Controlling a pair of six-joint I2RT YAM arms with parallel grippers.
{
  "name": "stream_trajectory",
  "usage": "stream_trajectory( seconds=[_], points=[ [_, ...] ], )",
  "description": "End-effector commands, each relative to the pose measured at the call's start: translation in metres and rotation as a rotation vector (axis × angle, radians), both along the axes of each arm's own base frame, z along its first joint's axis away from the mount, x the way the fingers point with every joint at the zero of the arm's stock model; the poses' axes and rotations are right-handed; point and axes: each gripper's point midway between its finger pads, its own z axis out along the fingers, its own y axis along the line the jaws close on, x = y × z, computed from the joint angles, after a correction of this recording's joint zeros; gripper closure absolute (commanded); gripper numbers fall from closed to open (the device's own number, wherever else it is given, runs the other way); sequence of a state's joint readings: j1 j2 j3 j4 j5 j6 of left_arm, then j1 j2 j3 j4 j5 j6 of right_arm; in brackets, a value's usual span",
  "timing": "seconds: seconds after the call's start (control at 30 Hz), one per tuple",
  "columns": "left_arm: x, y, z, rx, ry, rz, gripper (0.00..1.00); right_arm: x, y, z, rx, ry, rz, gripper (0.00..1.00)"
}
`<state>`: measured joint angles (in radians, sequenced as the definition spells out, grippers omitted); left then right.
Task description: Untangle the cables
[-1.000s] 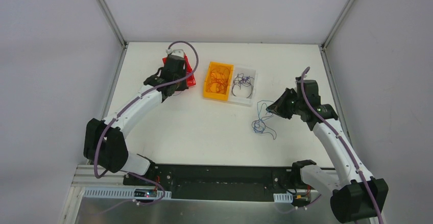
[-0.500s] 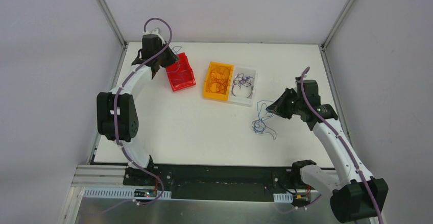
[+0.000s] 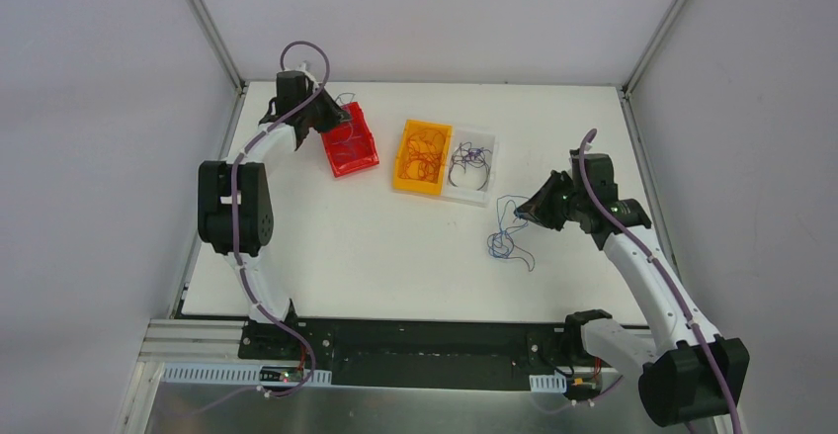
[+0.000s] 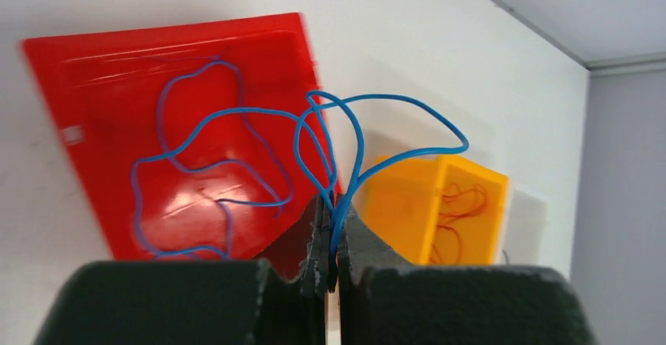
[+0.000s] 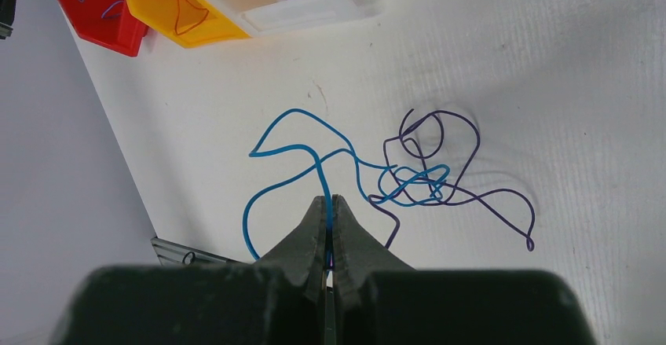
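Note:
My left gripper (image 4: 334, 207) is shut on a blue cable (image 4: 377, 117) and holds it just above the red bin (image 4: 102, 109), where another blue cable (image 4: 169, 156) lies. In the top view this gripper (image 3: 334, 116) is at the bin's far left corner. My right gripper (image 5: 330, 203) is shut on a light blue cable (image 5: 302, 144) that is tangled with a purple cable (image 5: 471, 164) on the table. In the top view this gripper (image 3: 526, 213) is right of the tangle (image 3: 504, 241).
The red bin (image 3: 351, 142), an orange bin (image 3: 423, 157) with orange cables and a white bin (image 3: 470, 165) with dark cables stand in a row at the back of the table. The arm bases sit at the near edge.
My left arm swung from over the red bin to the back left, then edged right to the bin's far corner with the blue cable. The right arm has stayed still.

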<state>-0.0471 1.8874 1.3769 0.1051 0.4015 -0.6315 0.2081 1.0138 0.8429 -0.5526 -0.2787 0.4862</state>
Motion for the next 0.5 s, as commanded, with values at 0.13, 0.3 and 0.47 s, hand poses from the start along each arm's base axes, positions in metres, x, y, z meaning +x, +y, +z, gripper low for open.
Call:
stream_trajectory(
  seconds=[0.13,0.3,0.47],
  points=[
    [-0.017,0.045,-0.049,0.242,0.155,0.082,1.00,0.011,0.006,0.017,0.036,-0.048,0.008,1.00],
    [-0.014,0.039,-0.076,0.251,0.235,0.033,1.00,0.012,0.007,0.018,0.037,-0.048,0.009,1.00],
    [-0.020,0.042,-0.090,0.373,0.287,0.018,0.93,0.009,0.005,0.016,0.029,-0.042,0.004,1.00]
  ],
)
